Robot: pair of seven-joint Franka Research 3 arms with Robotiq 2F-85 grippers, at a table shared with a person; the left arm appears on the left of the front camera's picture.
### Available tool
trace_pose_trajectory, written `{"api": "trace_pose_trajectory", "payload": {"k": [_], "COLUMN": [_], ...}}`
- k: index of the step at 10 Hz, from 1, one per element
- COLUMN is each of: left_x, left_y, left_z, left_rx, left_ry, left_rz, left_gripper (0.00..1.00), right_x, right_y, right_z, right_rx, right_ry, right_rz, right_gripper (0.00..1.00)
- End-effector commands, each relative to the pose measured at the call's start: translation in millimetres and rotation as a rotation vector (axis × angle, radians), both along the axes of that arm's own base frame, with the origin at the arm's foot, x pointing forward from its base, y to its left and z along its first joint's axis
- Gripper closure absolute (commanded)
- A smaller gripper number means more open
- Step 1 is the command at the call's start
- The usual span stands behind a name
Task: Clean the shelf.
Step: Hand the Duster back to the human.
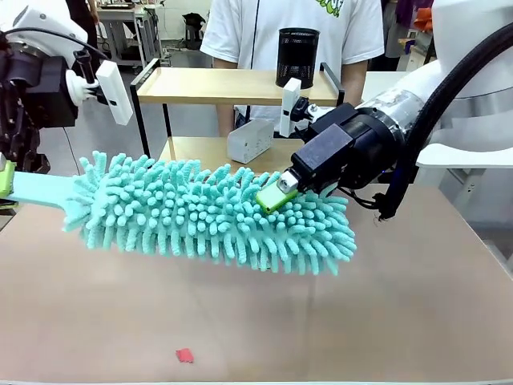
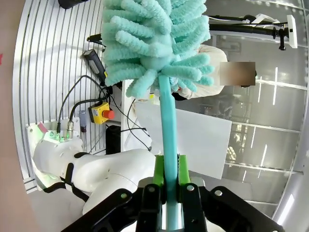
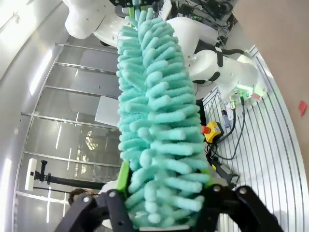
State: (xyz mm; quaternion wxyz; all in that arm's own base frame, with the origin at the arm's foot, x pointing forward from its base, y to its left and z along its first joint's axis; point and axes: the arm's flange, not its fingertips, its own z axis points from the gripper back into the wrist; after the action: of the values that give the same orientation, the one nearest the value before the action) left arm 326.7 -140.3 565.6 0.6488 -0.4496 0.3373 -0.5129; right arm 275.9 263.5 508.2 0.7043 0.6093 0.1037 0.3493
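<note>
The left gripper (image 2: 167, 186) clamps the flat teal handle of a duster (image 1: 208, 212), its green pads (image 2: 158, 170) pressed to either side of the stem, while the right gripper (image 1: 276, 196) is closing on the fluffy head near its far end, noodle strands bulging between its fingers (image 3: 123, 181) in the right wrist view. Held by the left arm, the duster hangs nearly level above the brown table (image 1: 321, 321), apart from its surface.

Beyond the table's far edge stands the shelf (image 1: 232, 84), a two-board rack in a thin black frame, with a person in a white T-shirt (image 1: 264, 28) behind it. A black mesh cup (image 1: 297, 56) rests on the top board; a white box-like item (image 1: 250, 140) sits on the lower one. The duster has not reached either board, so by the look of things the cleaning proper is yet to start: the tool is secured, and both boards remain to be swept, probably around or after the items are shifted.

The count: two grippers, one duster, one shelf with two boards, one mesh cup, one white box, one person, and one small red scrap (image 1: 185, 354) lying on the near part of the table.
</note>
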Motion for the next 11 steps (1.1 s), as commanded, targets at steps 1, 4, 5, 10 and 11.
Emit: {"api": "trace_pose_trajectory", "payload": {"k": [1,4,5,10,11], "left_x": [5.3,5.2,5.1,3.9,4.6], "left_y": [6.2,6.6,6.6,6.2,7.3], "left_z": [6.6,6.5,6.7,6.4,8.2], "left_rx": [-0.005,-0.001,-0.001,0.014,0.005], "left_ry": [0.008,-0.001,-0.001,-0.01,0.001], "left_rz": [-0.009,-0.006,-0.004,-0.034,-0.025], "left_gripper": [0.88,0.88,0.88,0.31,0.11], "right_x": [-0.8,-1.0,-1.1,-0.5,-0.5], "right_y": [-2.6,-2.7,-3.0,-3.9,-4.4], "right_z": [3.8,3.9,4.0,3.7,3.8], "right_rx": [0.012,0.012,0.011,0.014,0.017], "right_ry": [0.028,0.037,0.038,0.044,0.047], "right_rz": [0.002,0.01,0.011,0.015,0.018], "right_gripper": [1.0,1.0,1.0,1.0,1.0]}}
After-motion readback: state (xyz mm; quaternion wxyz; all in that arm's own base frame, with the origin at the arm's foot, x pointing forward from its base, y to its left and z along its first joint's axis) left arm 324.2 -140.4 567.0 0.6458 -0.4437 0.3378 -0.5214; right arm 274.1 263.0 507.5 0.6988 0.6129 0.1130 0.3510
